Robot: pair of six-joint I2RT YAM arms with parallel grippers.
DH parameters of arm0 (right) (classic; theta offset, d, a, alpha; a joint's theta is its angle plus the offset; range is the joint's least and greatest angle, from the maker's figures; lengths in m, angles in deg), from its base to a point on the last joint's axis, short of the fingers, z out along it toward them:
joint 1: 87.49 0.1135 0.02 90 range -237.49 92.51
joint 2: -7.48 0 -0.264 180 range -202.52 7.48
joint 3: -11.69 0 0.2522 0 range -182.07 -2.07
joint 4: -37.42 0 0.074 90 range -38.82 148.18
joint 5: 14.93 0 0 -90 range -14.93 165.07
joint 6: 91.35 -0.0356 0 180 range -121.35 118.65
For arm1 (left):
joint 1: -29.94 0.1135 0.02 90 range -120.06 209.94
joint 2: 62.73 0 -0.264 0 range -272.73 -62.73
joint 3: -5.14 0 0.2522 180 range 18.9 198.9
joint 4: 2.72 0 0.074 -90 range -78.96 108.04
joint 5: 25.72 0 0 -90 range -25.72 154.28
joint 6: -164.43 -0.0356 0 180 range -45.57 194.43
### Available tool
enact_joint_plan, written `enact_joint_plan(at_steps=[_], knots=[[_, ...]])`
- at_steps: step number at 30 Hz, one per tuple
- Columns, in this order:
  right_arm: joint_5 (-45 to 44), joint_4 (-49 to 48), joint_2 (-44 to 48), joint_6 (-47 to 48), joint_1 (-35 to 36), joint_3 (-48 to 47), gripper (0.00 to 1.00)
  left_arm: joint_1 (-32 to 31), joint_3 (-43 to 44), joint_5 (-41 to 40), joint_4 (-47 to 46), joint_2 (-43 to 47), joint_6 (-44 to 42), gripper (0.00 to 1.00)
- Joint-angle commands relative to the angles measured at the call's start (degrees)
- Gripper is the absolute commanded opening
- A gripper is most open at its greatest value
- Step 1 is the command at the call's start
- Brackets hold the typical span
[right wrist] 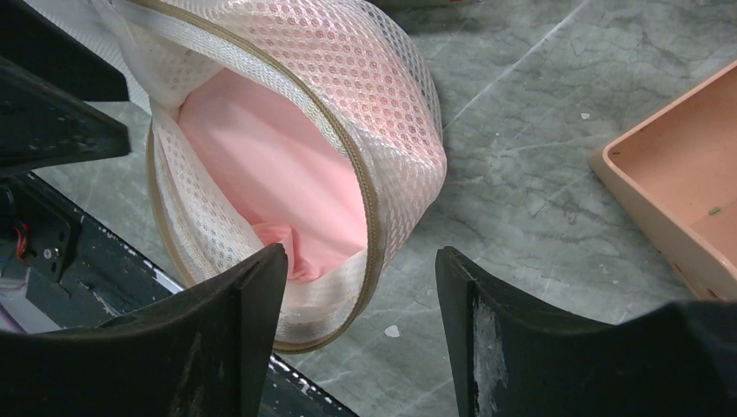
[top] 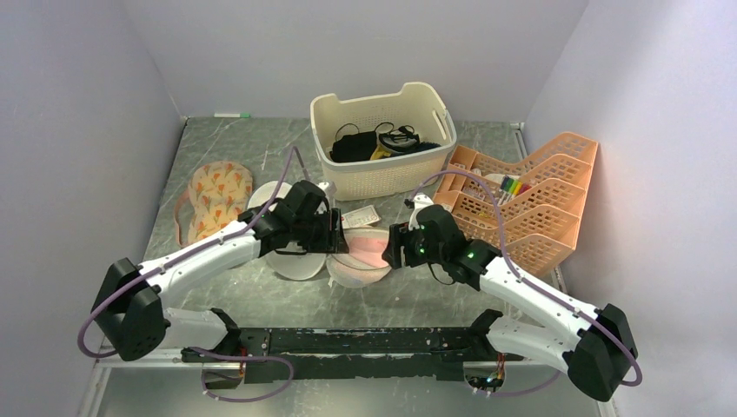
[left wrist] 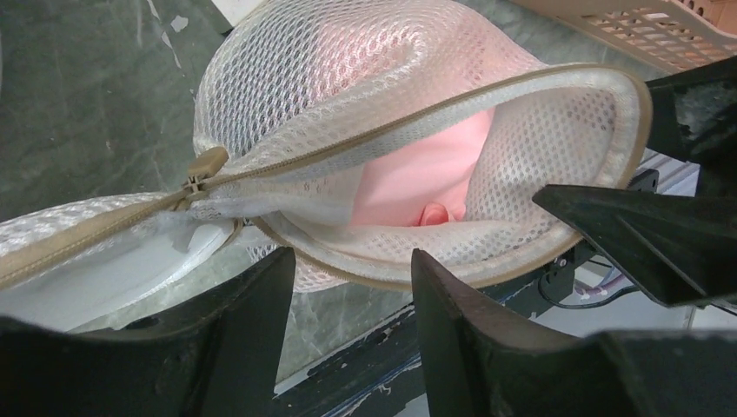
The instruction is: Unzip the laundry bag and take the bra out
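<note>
- The laundry bag (top: 361,261) lies on the table (top: 261,300) between the two arms. Its zip is run far enough round that the mouth gapes.
- The left tool (left wrist: 352,261) hangs just in front of the opened rim, jaws parted and gripping nothing. The zip slider (left wrist: 204,165) sits off to one side of it.
- The right tool (right wrist: 361,254) faces the mouth from the other side, jaws also spread. The lower rim lies between its fingers but is not pinched.
- The bra (left wrist: 426,174), pink, shows through the opening, wholly inside the bag.
- Unzipping looks done, so removal appears to be the step in hand. Next, both tools close on the bag's rim, one on each side.
- Farther back stand a cream basket (top: 382,152) and an orange rack (top: 530,200), well apart from the bag.
</note>
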Motion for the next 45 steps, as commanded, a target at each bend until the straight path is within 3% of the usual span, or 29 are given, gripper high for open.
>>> enact_joint_plan(at_steps=[1,5,7,10,16,17,19,20,27,32,37,42,45], knots=[[0.4,-2.3,0.5,-1.0,0.0,1.1,0.63,-1.2,1.6,0.1,-1.9,-2.0,0.2,0.62],[0.1,-2.2,0.5,-0.5,-0.1,0.6,0.63,-4.5,3.1,-5.0,3.3,-4.4,-0.5,0.73],[0.1,-2.4,0.5,-0.3,-0.1,0.4,0.63,-5.6,3.3,-6.0,3.5,-5.7,-0.3,0.69],[-0.1,-2.3,0.3,-0.2,-0.1,0.1,0.63,-6.4,3.2,-6.5,2.1,-7.7,0.0,0.59],[-0.9,-0.6,1.5,-0.3,-0.1,0.3,0.61,-6.6,5.6,-8.7,4.9,-4.8,-1.1,0.25],[-0.7,-0.9,1.7,-0.3,0.0,0.6,0.56,-6.6,5.8,-8.4,5.3,-3.7,-1.4,0.21],[0.2,-1.7,1.5,-0.7,-0.1,0.9,0.35,-6.6,6.3,-7.5,6.5,-1.8,-1.8,0.1],[0.7,-2.2,1.4,-1.1,-0.1,1.0,0.32,-6.6,6.6,-6.7,7.2,-0.9,-1.8,0.07],[1.2,-3.5,0.7,-0.9,-0.1,-0.4,0.12,-6.9,6.6,3.2,6.5,5.1,-2.5,0.07],[1.1,-3.8,1.0,0.7,-0.1,-3.9,0.01,-8.5,7.3,0.4,7.3,8.8,-3.1,0.07],[2.0,-4.3,0.0,1.7,-0.1,-7.2,0.0,-8.6,5.2,-4.5,9.6,8.5,-1.3,0.07],[3.7,-3.2,-0.3,1.9,-0.1,-7.1,0.0,-11.1,2.4,-1.1,7.8,6.4,-0.9,0.07],[3.2,-1.6,1.4,0.8,-0.1,-4.2,0.0,-14.0,1.1,-1.0,7.6,6.0,-1.0,0.18]])
